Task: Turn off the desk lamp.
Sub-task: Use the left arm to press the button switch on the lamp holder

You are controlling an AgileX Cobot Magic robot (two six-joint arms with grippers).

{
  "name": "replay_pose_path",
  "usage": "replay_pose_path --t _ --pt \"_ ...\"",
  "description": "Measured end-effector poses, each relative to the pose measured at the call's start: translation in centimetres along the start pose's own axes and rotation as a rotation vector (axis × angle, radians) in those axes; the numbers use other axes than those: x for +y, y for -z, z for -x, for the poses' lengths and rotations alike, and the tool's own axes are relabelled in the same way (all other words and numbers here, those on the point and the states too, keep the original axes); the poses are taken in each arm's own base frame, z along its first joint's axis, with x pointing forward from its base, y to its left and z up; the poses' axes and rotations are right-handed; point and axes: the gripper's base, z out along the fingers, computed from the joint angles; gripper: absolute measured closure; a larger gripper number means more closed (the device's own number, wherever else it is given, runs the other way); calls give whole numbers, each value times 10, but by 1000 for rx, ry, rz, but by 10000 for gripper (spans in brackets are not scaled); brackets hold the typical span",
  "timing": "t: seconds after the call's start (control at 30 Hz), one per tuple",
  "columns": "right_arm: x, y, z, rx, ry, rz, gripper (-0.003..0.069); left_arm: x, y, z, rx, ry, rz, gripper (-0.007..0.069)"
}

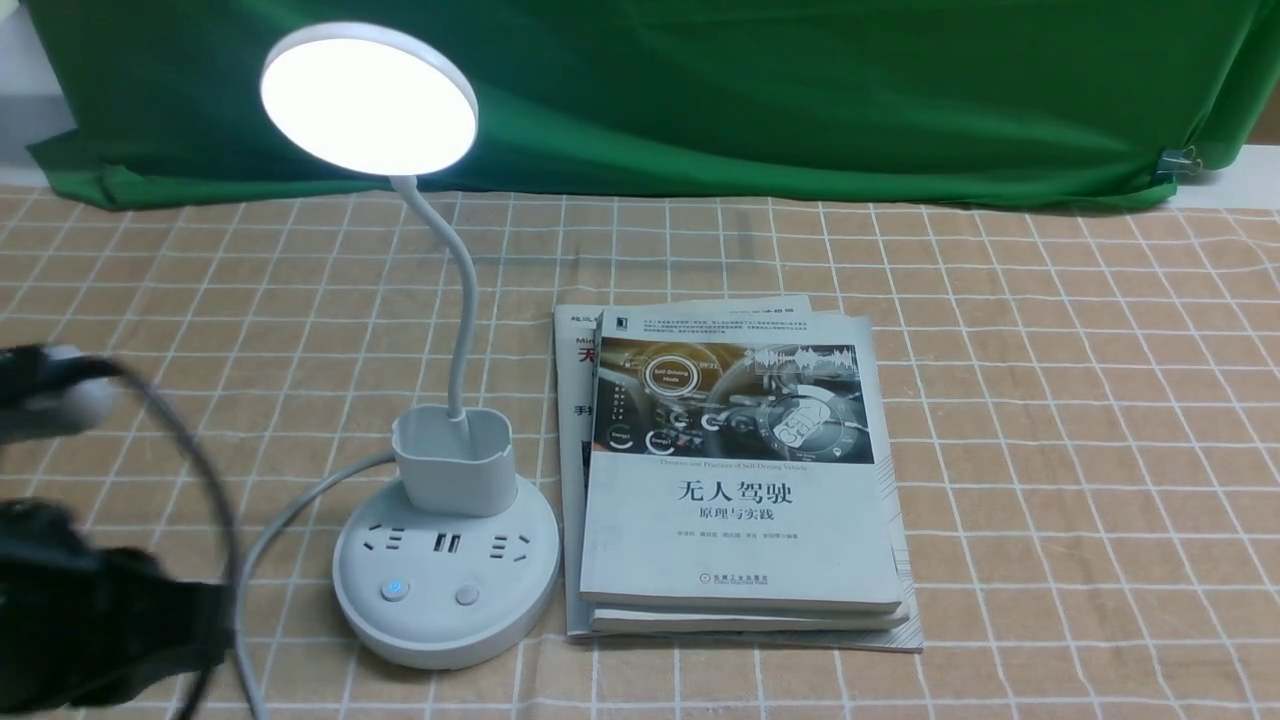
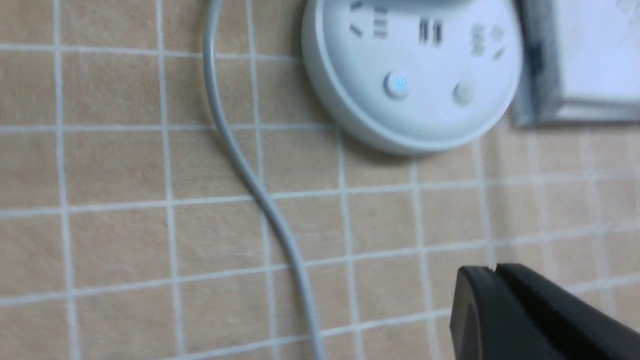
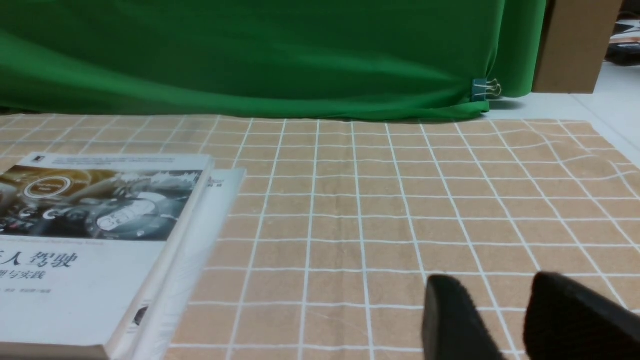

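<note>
The white desk lamp (image 1: 445,580) stands left of centre, and its round disc head (image 1: 370,98) glows brightly. Its base carries a blue-lit button (image 1: 395,590) and a plain button (image 1: 467,596) in front of the cup holder (image 1: 452,460). My left gripper (image 2: 495,268) is shut with nothing in it and hovers over the cloth, short of the base (image 2: 415,75) and its lit button (image 2: 398,84). In the front view the left arm (image 1: 90,620) is a blurred dark mass at the lower left. My right gripper (image 3: 495,282) is open and empty above bare cloth; the front view does not show it.
A stack of books (image 1: 740,480) lies just right of the lamp base. The lamp's grey cord (image 1: 290,510) curves off the base toward the near left, and it also crosses the left wrist view as a cord (image 2: 260,195). A green backdrop (image 1: 800,90) closes the far side.
</note>
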Motion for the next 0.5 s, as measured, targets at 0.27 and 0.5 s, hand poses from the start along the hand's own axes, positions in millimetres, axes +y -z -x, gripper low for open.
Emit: replay_pose_path --t 0.27,0.5 --pt "0 0 0 0 0 0 417 -44 -39 48 193 -187 -24 619" --pt "0 0 0 0 0 0 417 -69 -86 69 331 -269 -42 619"
